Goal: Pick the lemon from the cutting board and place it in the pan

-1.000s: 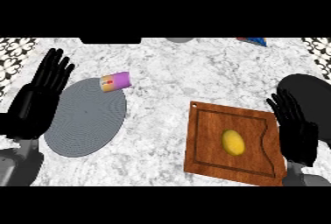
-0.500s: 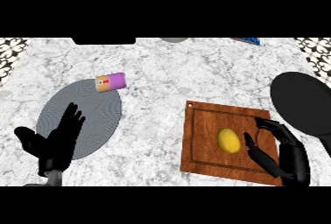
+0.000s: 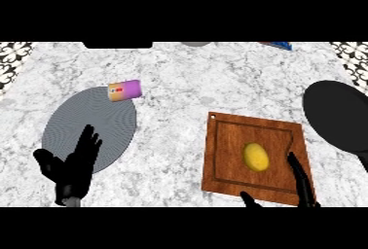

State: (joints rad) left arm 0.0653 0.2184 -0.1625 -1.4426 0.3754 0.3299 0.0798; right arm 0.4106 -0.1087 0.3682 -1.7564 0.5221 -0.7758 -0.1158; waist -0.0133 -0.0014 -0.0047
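A yellow lemon (image 3: 255,156) lies in the middle of the wooden cutting board (image 3: 226,146) at the right of the counter. The black pan (image 3: 339,116) sits beyond the board's right edge, reaching to the frame's side. My right hand (image 3: 302,185) shows at the bottom edge over the board's near right corner, fingers straight and thumb apart, a little short of the lemon and not touching it. My left hand (image 3: 72,168) rests open at the lower left, fingers up, over the edge of the grey mat.
A round grey mat (image 3: 90,127) lies at the left. A small purple and tan can (image 3: 125,89) lies on its side at the mat's far edge. Dark objects sit along the counter's far edge.
Both hands have dropped toward the bottom of the view. The right hand has drawn back from beside the lemon toward the board's near corner. The lemon has stayed where it was on the board.
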